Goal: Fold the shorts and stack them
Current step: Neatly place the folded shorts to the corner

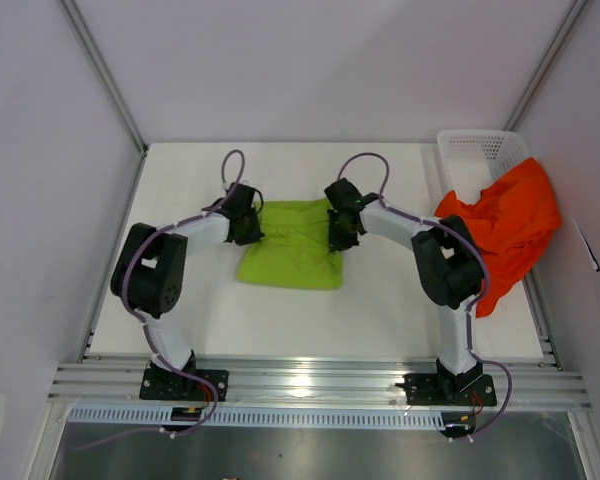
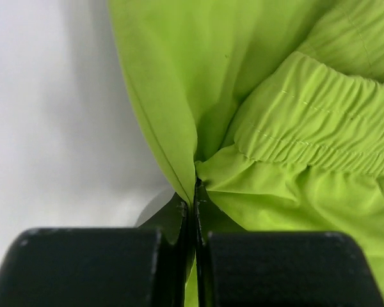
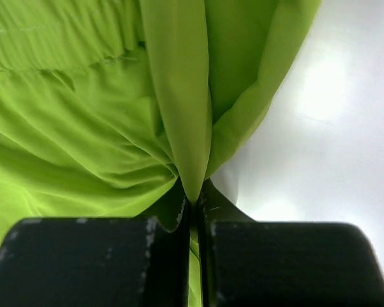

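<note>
The lime green shorts (image 1: 292, 245) lie folded in the middle of the white table (image 1: 370, 310). My left gripper (image 1: 248, 226) is shut on their left edge; in the left wrist view the green cloth (image 2: 262, 128) is pinched between the closed fingers (image 2: 195, 204), with the elastic waistband to the right. My right gripper (image 1: 338, 228) is shut on their right edge; in the right wrist view the green cloth (image 3: 115, 115) is pinched at the closed fingers (image 3: 195, 204). The orange-red shorts (image 1: 505, 225) hang crumpled over the basket at the right.
A white plastic mesh basket (image 1: 475, 150) stands at the table's far right corner, partly covered by the orange-red shorts. Grey walls enclose the table at the back and sides. An aluminium rail (image 1: 310, 385) runs along the near edge.
</note>
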